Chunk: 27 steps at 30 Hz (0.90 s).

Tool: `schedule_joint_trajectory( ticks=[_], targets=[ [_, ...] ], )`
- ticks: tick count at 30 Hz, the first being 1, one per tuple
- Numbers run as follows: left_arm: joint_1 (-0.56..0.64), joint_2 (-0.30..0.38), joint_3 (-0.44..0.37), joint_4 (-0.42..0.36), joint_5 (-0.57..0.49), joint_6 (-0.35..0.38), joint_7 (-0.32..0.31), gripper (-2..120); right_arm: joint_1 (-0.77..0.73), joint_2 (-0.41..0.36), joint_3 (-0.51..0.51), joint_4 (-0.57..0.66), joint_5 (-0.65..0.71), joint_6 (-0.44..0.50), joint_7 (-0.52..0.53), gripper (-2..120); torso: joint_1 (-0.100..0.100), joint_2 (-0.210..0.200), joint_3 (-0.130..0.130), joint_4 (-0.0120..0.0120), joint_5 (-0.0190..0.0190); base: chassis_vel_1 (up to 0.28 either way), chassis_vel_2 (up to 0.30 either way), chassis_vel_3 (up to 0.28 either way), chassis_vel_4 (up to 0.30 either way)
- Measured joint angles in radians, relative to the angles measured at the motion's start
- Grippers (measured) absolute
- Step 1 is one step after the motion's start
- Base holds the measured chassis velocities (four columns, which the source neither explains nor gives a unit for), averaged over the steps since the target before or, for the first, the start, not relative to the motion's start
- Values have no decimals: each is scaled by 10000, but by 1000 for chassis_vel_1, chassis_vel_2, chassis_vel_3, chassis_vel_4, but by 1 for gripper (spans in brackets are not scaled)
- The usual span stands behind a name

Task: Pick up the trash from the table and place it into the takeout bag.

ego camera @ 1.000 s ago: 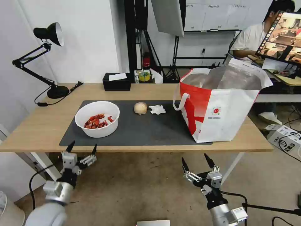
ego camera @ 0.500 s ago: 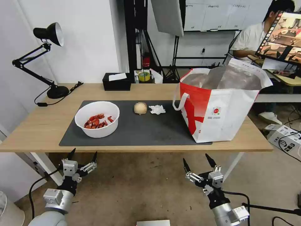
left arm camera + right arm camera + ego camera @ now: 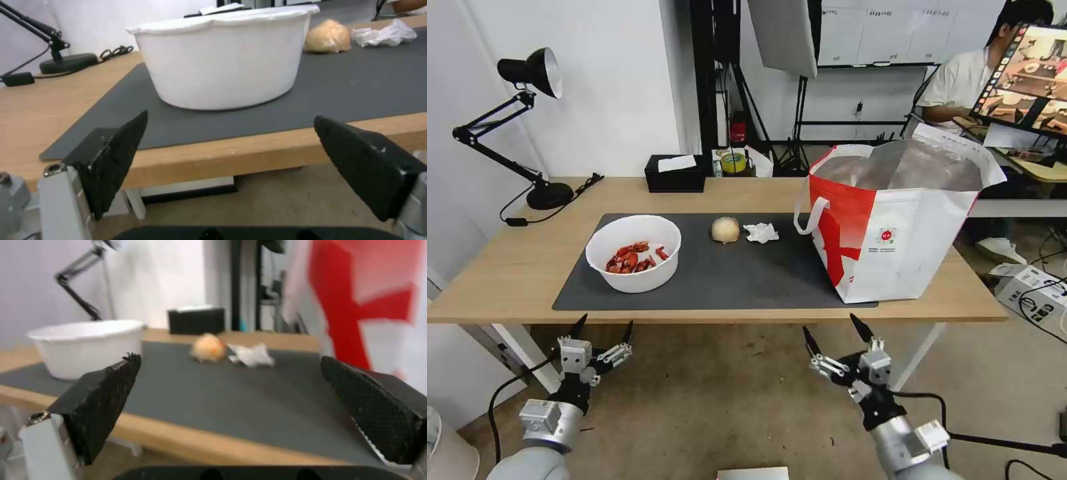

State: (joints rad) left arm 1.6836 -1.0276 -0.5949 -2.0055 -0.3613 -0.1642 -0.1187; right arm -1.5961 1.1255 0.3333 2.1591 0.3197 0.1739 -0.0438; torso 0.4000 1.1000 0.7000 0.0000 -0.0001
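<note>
We see the white bowl (image 3: 634, 252) of red crayfish shells on the dark grey mat (image 3: 740, 277), straight ahead of the left gripper (image 3: 602, 325), whose jaws stand spread below the worktop (image 3: 507, 273) edge, empty. The beige ball (image 3: 726, 230) and the crumpled napkin (image 3: 761, 232) lie just beside each other on the mat, ahead of the right gripper (image 3: 830, 329) and beyond the near edge. Its jaws are also spread wide, holding nothing, low in front of the worktop. The red-and-white takeout bag (image 3: 894, 227) stands upright and open on the worktop, ahead and to the outer side of the right jaws. The black tissue box (image 3: 675, 173) sits at the far edge.
</note>
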Motion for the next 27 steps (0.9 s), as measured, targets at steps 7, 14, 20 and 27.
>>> schedule_joint_trajectory(
  ticks=[7, 14, 20, 27],
  targets=[
    [156, -196, -89, -238, 96, 84, -20, 100, 1926, -1036, -1048, 103, 981, -836, 416, 100, 0, -1, 0, 0, 1, 0, 0, 0, 0],
    [476, -534, -232, -449, 313, 121, -31, 100, 3882, -1438, -2213, -442, 1507, -1807, 1277, 100, 0, -2, 0, 0, 1, 0, 0, 0, 0],
    [638, -612, -451, -512, 327, 130, -32, 100, 6214, -991, -3933, -1455, 2178, -3135, 2951, 100, 1, -2, 1, 0, 1, 0, 0, 0, 0],
    [660, -485, -537, -392, 221, 99, 3, 100, 8978, 153, -5435, -3122, 3916, -4375, 5704, 100, 1, -2, 1, 0, 0, 0, 0, 0, 0]
  ],
)
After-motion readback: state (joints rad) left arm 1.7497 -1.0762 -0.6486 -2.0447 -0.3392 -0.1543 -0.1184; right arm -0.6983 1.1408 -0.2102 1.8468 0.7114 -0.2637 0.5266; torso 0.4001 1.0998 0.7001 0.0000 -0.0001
